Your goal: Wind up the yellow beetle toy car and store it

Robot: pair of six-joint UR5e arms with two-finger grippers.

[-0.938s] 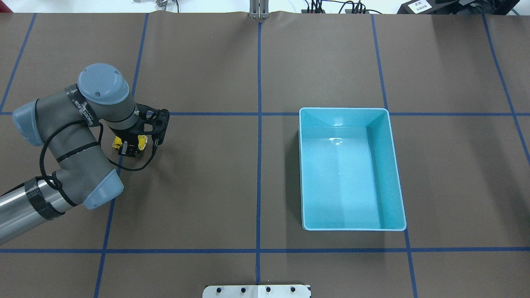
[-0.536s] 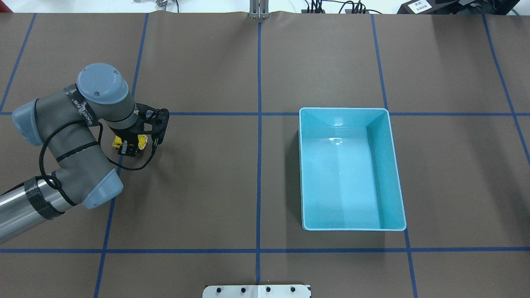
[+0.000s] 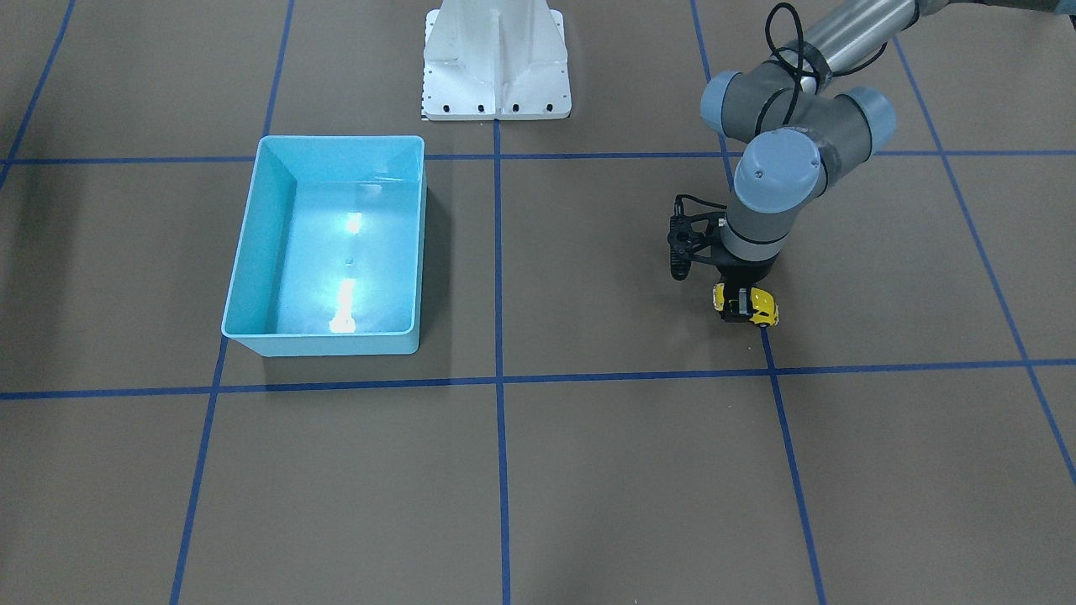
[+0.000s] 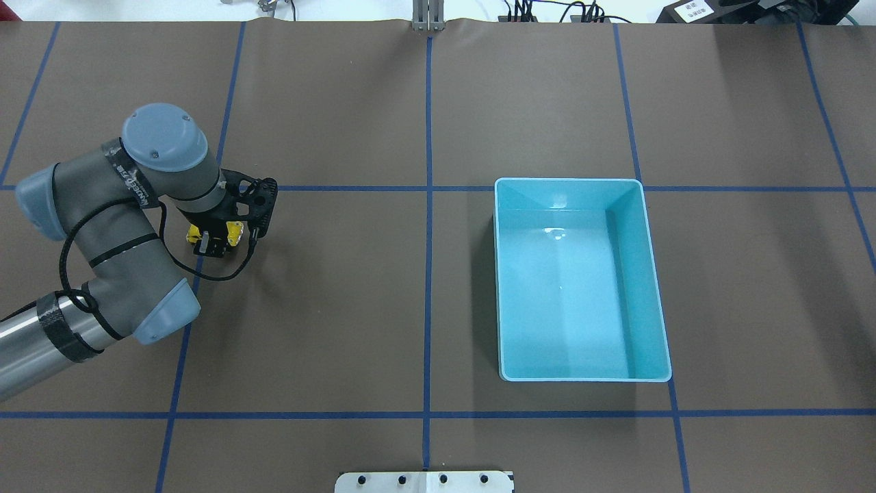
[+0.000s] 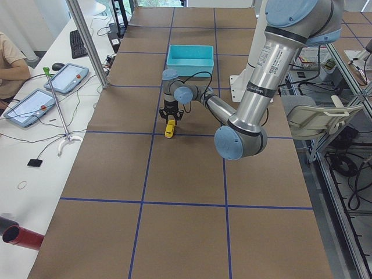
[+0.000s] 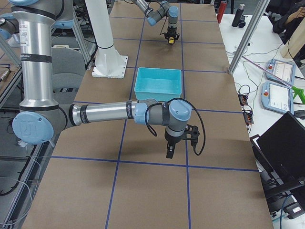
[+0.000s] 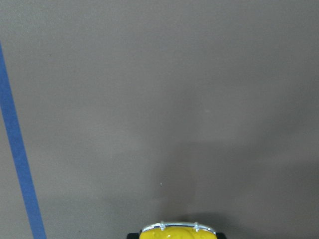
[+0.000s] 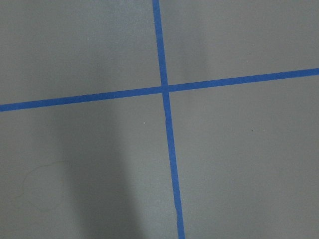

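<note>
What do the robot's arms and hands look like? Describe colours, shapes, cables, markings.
The left arm and right arm are silver tubes with grey joints and pale blue caps. A looping black cable runs to the black left hand and the black right hand. Black tape bands the left arm.

Tiny glossy yellow beetle toy car (image 3: 761, 309), upright, pinched across its middle by the left gripper (image 3: 740, 304), sat well apart from the light blue bin (image 3: 336, 139)
</note>
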